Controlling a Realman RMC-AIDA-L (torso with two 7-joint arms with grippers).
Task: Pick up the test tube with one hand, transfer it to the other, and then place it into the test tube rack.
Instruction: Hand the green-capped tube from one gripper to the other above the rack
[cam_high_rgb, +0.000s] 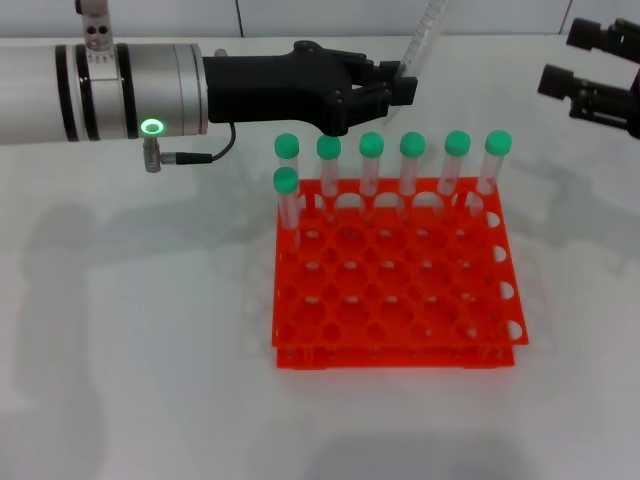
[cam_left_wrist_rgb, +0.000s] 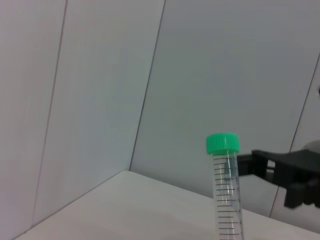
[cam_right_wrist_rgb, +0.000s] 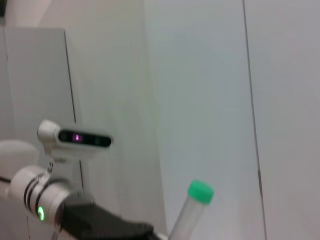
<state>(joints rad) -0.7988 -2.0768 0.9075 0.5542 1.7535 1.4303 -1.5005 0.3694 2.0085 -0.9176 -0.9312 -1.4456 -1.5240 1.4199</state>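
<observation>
left tool is gripping the test tube aloft; right tool, spread, should be closing squarely below the cap.

The head view looks down and forward from above, with the test tube rack at frame centre and the left arm's gripper in the upper middle. The left wrist view looks across the table, close to the test tube at lower right. The right wrist view faces the wall, sharing that test tube at lower centre.
</observation>
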